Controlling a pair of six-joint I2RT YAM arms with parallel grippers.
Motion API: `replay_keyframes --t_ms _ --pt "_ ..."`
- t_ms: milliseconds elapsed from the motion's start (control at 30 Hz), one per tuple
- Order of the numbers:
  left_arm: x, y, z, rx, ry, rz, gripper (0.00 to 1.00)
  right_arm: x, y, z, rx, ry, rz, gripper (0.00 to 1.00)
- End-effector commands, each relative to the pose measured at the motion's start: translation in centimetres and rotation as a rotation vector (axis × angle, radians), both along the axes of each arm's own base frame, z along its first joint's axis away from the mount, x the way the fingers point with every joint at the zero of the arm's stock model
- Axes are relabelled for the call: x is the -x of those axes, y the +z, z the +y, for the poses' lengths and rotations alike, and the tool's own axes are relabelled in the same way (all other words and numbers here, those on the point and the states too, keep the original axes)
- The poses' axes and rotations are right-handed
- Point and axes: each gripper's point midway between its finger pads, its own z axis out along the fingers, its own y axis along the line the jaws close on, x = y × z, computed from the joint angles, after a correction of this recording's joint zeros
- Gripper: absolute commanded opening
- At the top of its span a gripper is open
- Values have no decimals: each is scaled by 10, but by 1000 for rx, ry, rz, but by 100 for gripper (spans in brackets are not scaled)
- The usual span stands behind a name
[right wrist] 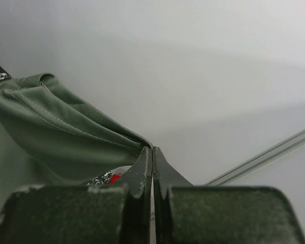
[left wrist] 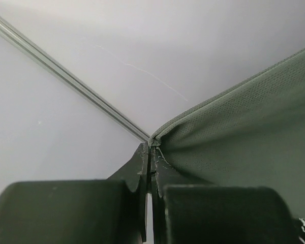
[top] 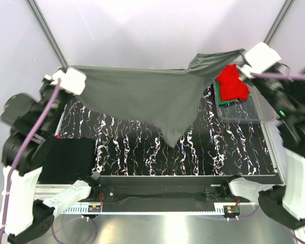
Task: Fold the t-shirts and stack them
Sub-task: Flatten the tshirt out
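Dark grey t-shirt (top: 147,96) hangs above far edge of table (top: 203,152). Upper edge pulled taut between both arms; lower cloth sags to a point over table middle. Fabric: fine mesh knit, stitched hem.

Left gripper (left wrist: 151,147): jaws pinched tight on left corner of cloth. Right gripper (right wrist: 152,151): jaws closed on right corner.

Table surface glossy black with white marbling.

Red t-shirt (top: 233,84) lies bunched atop green t-shirt (top: 218,94) in clear plastic tub (top: 249,114), far right corner. Black t-shirt (top: 68,157) sits as a flat rectangular fold, near left corner.

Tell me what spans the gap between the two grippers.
The dark grey t-shirt, stretched from the left gripper to the right gripper, sagging midway; the top view shows it.
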Motion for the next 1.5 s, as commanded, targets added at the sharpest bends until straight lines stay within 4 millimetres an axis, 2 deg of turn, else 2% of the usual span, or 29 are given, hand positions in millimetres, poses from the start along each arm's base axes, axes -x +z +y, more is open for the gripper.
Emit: replay_keyframes --t_ms 0,233,400,533,600,633,667,733,767,800,833,867,900,933,967,1000,1033,1067,1100,1167,1200,1233,1267,1300,1333,1367,1400,1433,1467 --pt "26 17 0 101 -74 -37 0 46 20 -12 -67 23 -40 0" --pt "69 21 -1 175 -188 -42 0 107 32 -39 -118 -4 -104 0" --pt "81 30 -1 192 -206 -65 0 120 49 -43 -132 -10 -147 0" --pt "66 23 1 144 -171 -40 0 95 49 -38 -106 -18 -127 0" --pt "46 7 2 103 -124 6 0 66 35 -33 -51 -37 -101 0" --pt "42 2 3 90 -111 17 0 66 41 -34 -42 -42 -129 0" --pt "28 -13 1 70 -101 60 0 46 23 -30 -17 -45 -87 0" --pt "14 -27 -3 47 -96 96 0 25 15 -25 24 -45 -101 0" --pt "-1 -49 -8 28 -95 154 0 3 -13 -18 51 -38 -39 0" --pt "-10 -60 -11 16 -94 180 0 -9 -20 -14 54 -32 -40 0" --pt "-18 -73 -13 -3 -91 209 0 -33 -52 -6 76 -18 35 0" --pt "-33 -106 -18 -30 -88 289 0 -45 -69 -2 85 -12 67 0" --pt "-44 -119 -19 -53 -79 302 0 -57 -78 1 83 -9 70 0" --pt "-51 -136 -21 -70 -75 332 0 -79 -119 8 99 0 154 0" --pt "-64 -176 -25 -99 -74 416 0 -91 -137 11 109 6 180 0" --pt "-74 -188 -28 -116 -75 421 0 -111 -155 17 114 9 194 0" --pt "-81 -205 -30 -129 -76 449 0 -126 -187 21 128 16 250 0" --pt "-92 -244 -33 -160 -78 533 0 -139 -197 26 127 22 249 0" --pt "-103 -254 -36 -169 -79 534 0 -161 -230 31 146 26 315 0" --pt "-124 -300 -40 -196 -71 628 0 -187 -258 36 162 24 348 0" --pt "-136 -307 -40 -183 -63 631 0 -208 -292 41 181 27 411 0" --pt "-171 -343 -39 -172 -31 707 0 -245 -315 46 198 21 438 0" --pt "-172 -343 -39 -166 -29 709 0 -253 -341 48 204 22 490 0" --pt "-189 -356 -40 -165 -20 738 0 -269 -329 49 190 19 462 0" --pt "-200 -362 -37 -159 -5 749 0 -283 -335 47 181 9 469 0" --pt "-209 -367 -34 -157 14 755 0 -300 -363 48 187 8 511 0" --pt "-220 -388 -33 -165 26 798 0 -317 -351 48 176 -9 478 0" --pt "-237 -380 -30 -152 45 767 0 -329 -354 48 173 -22 468 0" --pt "-247 -384 -26 -151 67 766 0 -345 -387 48 183 -35 512 0"
